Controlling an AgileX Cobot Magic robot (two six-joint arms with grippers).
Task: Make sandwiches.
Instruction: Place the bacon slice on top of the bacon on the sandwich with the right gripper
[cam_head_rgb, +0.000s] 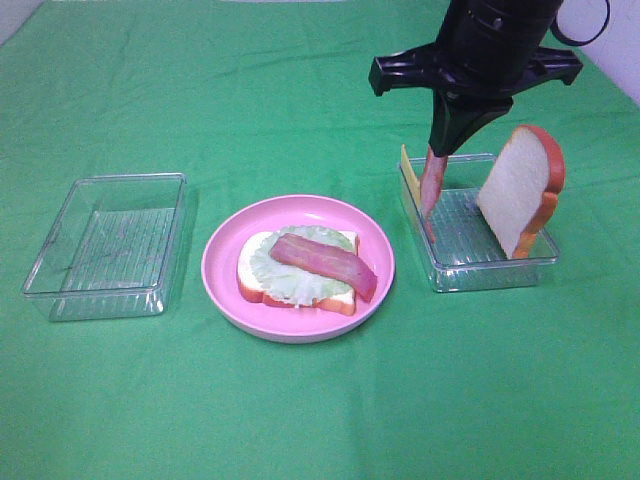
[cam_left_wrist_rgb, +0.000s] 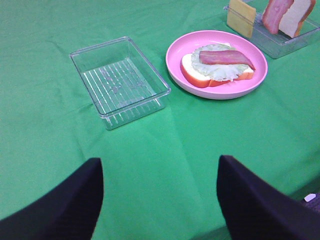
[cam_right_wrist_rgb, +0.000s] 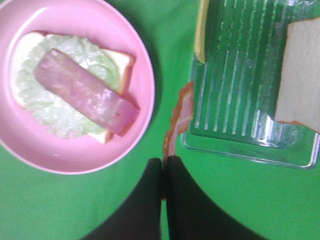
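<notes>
The right fingers (cam_head_rgb: 445, 135) were pressed together on the top end of a hanging bacon strip (cam_head_rgb: 431, 185), which dangled from them with its lower end over the near-left wall of the right tray (cam_head_rgb: 462, 250); in the right wrist view the strip (cam_right_wrist_rgb: 179, 117) lay across that tray's rim, between the tray and the pink plate (cam_head_rgb: 300, 207). Inside the same clear tray a white bread slice (cam_head_rgb: 515, 185) with an orange-brown crust leaned upright toward the far right corner, and a thin yellow cheese slice (cam_head_rgb: 409, 175) stood on edge against the left wall. The partly built sandwich sat on the plate at the middle of the green-covered surface (cam_head_rgb: 300, 410): a bottom bread slice (cam_head_rgb: 247, 270), pale lettuce (cam_head_rgb: 290, 282) spread over it, and a flat bacon strip (cam_head_rgb: 322, 263) lying diagonally on the lettuce. Just to the left of the plate stood the left tray (cam_head_rgb: 110, 250), also clear and ribbed, with nothing visible in it. The left fingers (cam_left_wrist_rgb: 75, 200) stood wide apart over bare green cloth, holding nothing, with the left tray and the plate ahead of them; the left arm did not show in the exterior high view.
</notes>
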